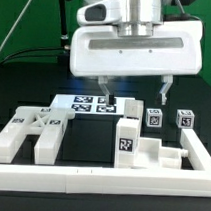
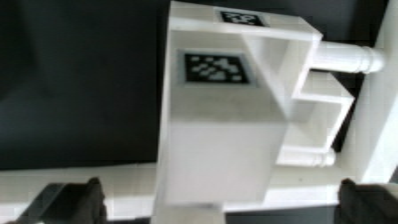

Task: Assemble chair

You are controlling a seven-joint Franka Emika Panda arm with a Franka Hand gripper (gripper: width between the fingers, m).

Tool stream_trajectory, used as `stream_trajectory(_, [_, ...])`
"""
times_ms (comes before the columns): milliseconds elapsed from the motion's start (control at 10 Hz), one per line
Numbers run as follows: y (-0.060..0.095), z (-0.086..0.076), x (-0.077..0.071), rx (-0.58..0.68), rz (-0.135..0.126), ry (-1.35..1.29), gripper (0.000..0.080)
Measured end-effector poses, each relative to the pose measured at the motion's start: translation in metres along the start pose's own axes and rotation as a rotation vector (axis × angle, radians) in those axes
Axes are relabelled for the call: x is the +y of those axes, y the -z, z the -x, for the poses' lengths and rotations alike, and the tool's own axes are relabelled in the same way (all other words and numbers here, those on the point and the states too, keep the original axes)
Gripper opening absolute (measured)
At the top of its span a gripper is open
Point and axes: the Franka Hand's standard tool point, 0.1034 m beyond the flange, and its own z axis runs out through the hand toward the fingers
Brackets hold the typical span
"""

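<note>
Fingers [image 1: 165, 92] hang spread over chair blocks [image 1: 126, 143] on black table [image 1: 92, 143], green backdrop [image 1: 28, 19].

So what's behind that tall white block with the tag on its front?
Directly behind the tall block stands another white piece, its lower part covered. The marker board lies further back, toward the exterior view's left.

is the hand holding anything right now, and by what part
Nothing is held: the hand hangs open above a tagged white chair piece, clear of it.
</note>
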Motion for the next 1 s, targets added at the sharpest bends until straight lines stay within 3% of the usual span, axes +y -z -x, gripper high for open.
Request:
stream_trajectory(300, [-0.0053,0.0146,0.0012,-0.25,-0.016,0.008,0.0649])
stream_trajectory(400, [-0.0057,0.0123,0.0011,-0.315,-0.014,0.021,0.0649])
stream_trajectory(500, [-0.0068,0.0052,0.0011,-0.282,-0.013,0.019,0.0649])
stream_trajectory(700, [-0.0075,0.0067,0.0014,-0.285,-0.013,0.018,0.0382])
stream_trajectory(800, [-0.0077,0.0069,0.0014,-0.285,-0.013,0.018,0.0382])
stream_trajectory(900, [-0.0079,0.007,0.0015,-0.285,-0.013,0.018,0.0285])
stream_trajectory(1000, [-0.0079,0.007,0.0015,-0.285,-0.013,0.018,0.0285])
